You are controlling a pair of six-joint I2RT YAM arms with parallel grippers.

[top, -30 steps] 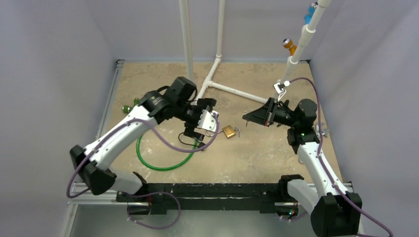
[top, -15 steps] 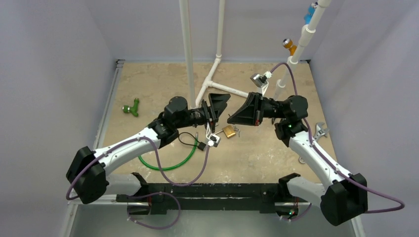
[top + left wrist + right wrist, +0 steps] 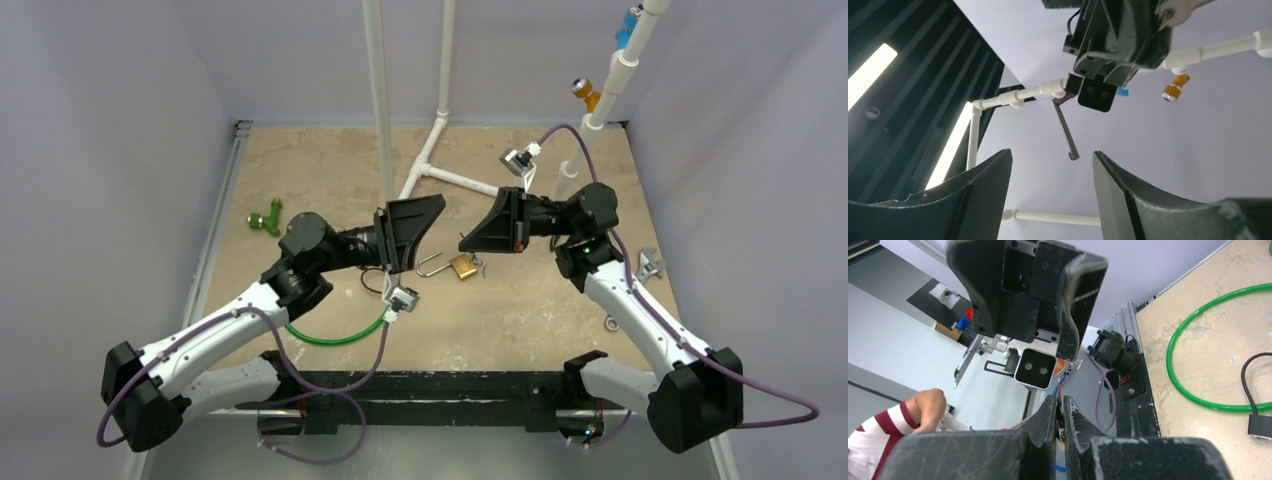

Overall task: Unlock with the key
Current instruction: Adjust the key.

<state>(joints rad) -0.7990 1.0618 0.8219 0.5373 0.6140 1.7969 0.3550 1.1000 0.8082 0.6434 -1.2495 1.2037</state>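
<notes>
Raised and turned with its jaws drawn in, my left gripper (image 3: 1052, 155) now faces the right gripper (image 3: 1058, 402) tip to tip. Brass padlock (image 3: 462, 266) lies on the bench (image 3: 520, 320) under the gap between them; I can't make out the key. Left is half open, empty; right pinched shut, a handover stance, I'd judge.

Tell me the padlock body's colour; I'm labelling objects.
Brass gold. The padlock shows best in the top external view.

Gold padlock (image 3: 462, 266); grn hose (image 3: 335, 341)
</notes>
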